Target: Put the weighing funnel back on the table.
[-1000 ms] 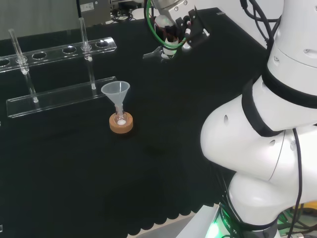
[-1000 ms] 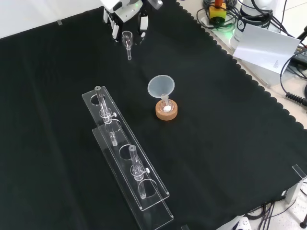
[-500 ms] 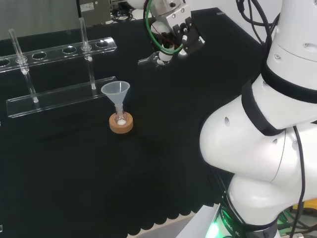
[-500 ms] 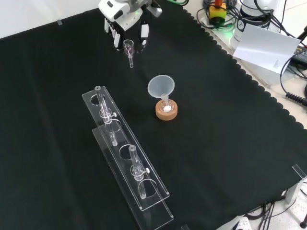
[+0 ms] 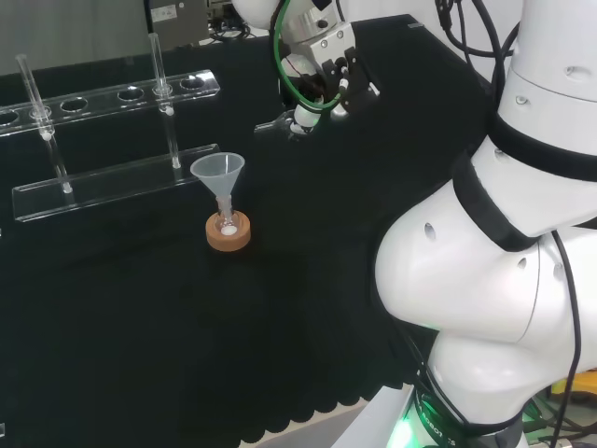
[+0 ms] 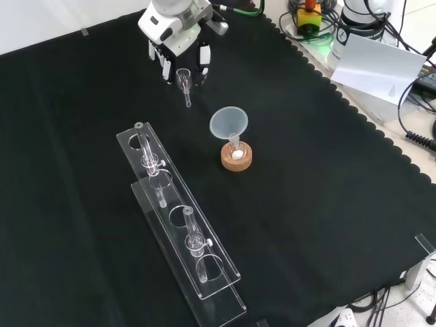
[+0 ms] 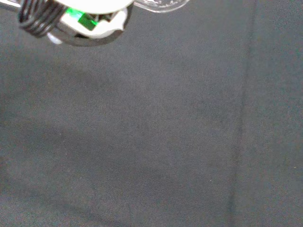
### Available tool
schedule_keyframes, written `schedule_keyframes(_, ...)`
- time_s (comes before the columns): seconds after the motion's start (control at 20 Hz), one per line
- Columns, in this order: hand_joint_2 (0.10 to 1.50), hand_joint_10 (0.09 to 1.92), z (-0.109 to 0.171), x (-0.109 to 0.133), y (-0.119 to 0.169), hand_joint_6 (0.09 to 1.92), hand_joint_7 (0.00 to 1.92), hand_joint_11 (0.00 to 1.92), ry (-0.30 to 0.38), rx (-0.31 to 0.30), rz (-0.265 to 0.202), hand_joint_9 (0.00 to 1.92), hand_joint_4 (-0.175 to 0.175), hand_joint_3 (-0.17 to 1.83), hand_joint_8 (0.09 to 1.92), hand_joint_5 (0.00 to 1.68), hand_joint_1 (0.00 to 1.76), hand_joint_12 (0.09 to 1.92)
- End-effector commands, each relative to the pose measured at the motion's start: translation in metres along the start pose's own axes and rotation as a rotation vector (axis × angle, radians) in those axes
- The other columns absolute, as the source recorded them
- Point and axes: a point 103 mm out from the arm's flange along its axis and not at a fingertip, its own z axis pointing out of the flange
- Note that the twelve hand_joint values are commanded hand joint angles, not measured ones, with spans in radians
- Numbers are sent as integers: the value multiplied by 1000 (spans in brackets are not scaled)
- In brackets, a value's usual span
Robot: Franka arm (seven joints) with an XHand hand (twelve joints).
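Gripping with my robot hand (image 6: 176,33), fingers curled, I hold the small clear weighing funnel (image 6: 184,83) stem-outward over the black-clothed bench (image 6: 320,204), presumably to lay it flat.

I can read no text from here. A small label (image 5: 168,11) on the grey panel (image 5: 75,28) at the back of the head view carries print too small for me to make out. The white sheet (image 6: 378,68) beside the cloth in the front view bears a faint mark that I cannot read either.
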Motion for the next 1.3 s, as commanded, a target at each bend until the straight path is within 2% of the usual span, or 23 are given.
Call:
schedule_keyframes(0.05, 689, 87, 17, 1, 13, 662, 1377, 1113, 14, 17, -11, 1490, 175, 606, 246, 1267, 1119, 840)
schedule_keyframes(0.35, 689, 87, 33, 1, 23, 663, 1376, 1113, 31, 27, -13, 1490, 175, 605, 246, 1266, 1119, 839)
schedule_keyframes(0.6, 690, 87, 47, 6, 29, 664, 1375, 1114, 47, 5, -31, 1490, 175, 605, 246, 1266, 1119, 839)
schedule_keyframes(1.3, 691, 87, 88, 17, 50, 665, 1374, 1116, 109, 6, -54, 1489, 175, 603, 246, 1265, 1119, 838)
